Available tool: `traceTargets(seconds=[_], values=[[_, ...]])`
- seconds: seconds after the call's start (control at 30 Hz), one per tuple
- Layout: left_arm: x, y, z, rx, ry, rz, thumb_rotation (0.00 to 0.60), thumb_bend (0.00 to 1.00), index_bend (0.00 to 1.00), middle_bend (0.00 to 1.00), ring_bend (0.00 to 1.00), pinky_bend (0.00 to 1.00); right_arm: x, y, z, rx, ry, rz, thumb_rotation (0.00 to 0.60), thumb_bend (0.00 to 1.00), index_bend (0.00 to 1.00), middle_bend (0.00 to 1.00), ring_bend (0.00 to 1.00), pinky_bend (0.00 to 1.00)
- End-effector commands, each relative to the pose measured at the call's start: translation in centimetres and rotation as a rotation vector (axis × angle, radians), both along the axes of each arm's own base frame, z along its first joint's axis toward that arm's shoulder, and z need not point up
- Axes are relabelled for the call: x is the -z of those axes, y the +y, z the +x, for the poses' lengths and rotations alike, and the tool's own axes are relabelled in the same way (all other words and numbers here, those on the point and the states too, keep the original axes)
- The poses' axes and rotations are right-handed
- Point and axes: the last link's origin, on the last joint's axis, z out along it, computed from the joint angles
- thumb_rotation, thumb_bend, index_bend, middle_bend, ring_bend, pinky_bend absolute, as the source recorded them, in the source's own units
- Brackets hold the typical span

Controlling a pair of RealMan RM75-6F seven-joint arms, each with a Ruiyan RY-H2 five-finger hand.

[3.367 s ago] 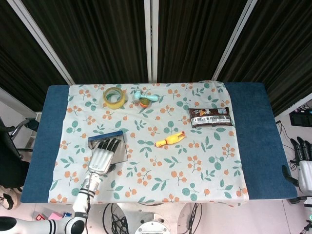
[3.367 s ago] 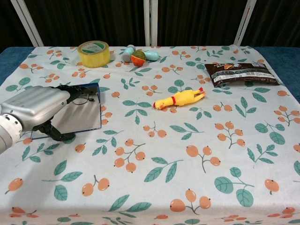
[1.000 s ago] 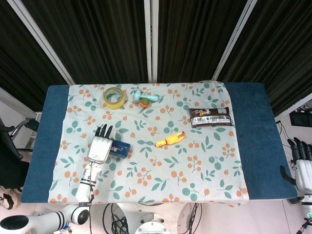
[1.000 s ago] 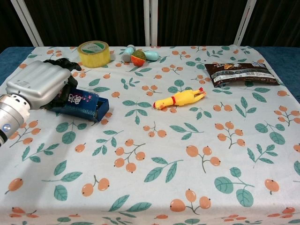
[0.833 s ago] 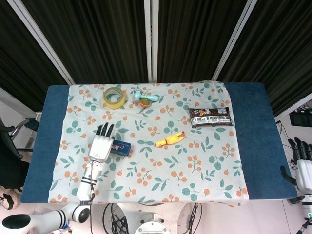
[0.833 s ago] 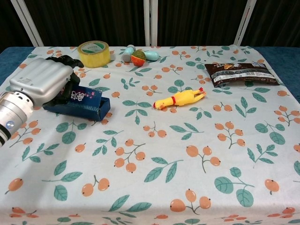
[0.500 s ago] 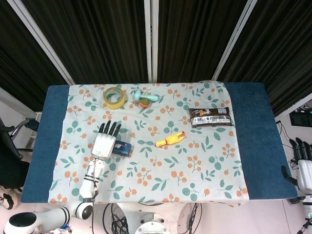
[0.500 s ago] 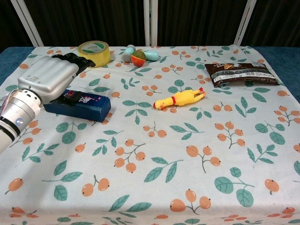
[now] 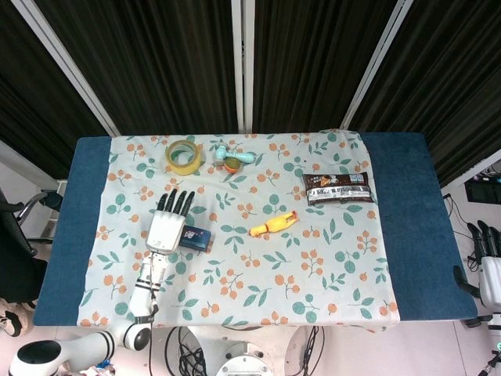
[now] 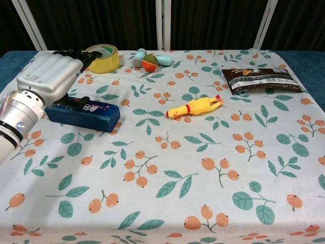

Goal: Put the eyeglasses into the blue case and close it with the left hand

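The blue case (image 10: pixel 84 114) lies shut on the flowered cloth at the left, its lid flat and a printed label on top; the head view shows only its right end (image 9: pixel 197 237) past my hand. No eyeglasses show anywhere. My left hand (image 10: pixel 52 74) hovers just above and behind the case's left end, palm down and fingers stretched toward the tape, holding nothing; in the head view the left hand (image 9: pixel 168 224) covers the case's left part. My right hand (image 9: pixel 490 270) hangs off the table's right edge, fingers straight and empty.
A yellow tape roll (image 10: pixel 102 57) stands just beyond my left fingertips. Further right lie a light-blue dumbbell toy with an orange ball (image 10: pixel 151 60), a yellow rubber chicken (image 10: pixel 195 107) mid-table and a dark snack packet (image 10: pixel 261 79) at the right.
The case's lid, open 3.4 s ago, came down and is shut. My left hand has since lifted off the lid and moved forward, fingers straightening. The right hand stayed put.
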Motion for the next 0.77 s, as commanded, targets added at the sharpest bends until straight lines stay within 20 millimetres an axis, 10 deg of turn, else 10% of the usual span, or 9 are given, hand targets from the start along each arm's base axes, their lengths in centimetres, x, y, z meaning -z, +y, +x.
traceTargets(seconds=[0.03, 0.23, 0.37, 0.47, 0.77], values=[[-2.8, -0.7, -0.4, -0.006, -0.055, 0.056, 0.6, 0.2, 0.04, 0.12, 0.08, 0.18, -0.1, -0.1, 0.2, -0.012, 0.001, -0.008, 0.6, 0.29, 0.0, 0.0, 0.0, 0.0], [-7.7, -4.1, -3.4, -0.054, -0.163, 0.005, 0.566, 0.1, 0.04, 0.11, 0.08, 0.19, -0.4, 0.1, 0.2, -0.023, 0.018, -0.004, 0.6, 0.29, 0.0, 0.0, 0.0, 0.0], [-10.4, -7.1, -7.1, -0.119, -0.128, -0.052, 0.18, 0.09, 0.04, 0.05, 0.06, 0.19, -0.4, 0.6, 0.1, -0.03, 0.046, 0.023, 0.6, 0.29, 0.0, 0.0, 0.0, 0.0], [-12.2, -9.1, -9.3, -0.153, -0.101, -0.076, 0.046, 0.08, 0.04, 0.02, 0.04, 0.18, -0.4, 1.1, -0.1, -0.029, 0.068, 0.042, 0.6, 0.28, 0.0, 0.0, 0.0, 0.0], [-16.1, -12.6, -13.7, -0.115, -0.073, -0.031, 0.103, 0.09, 0.04, 0.01, 0.04, 0.18, -0.1, 1.5, -0.2, -0.014, 0.09, 0.052, 0.6, 0.25, 0.0, 0.0, 0.0, 0.0]])
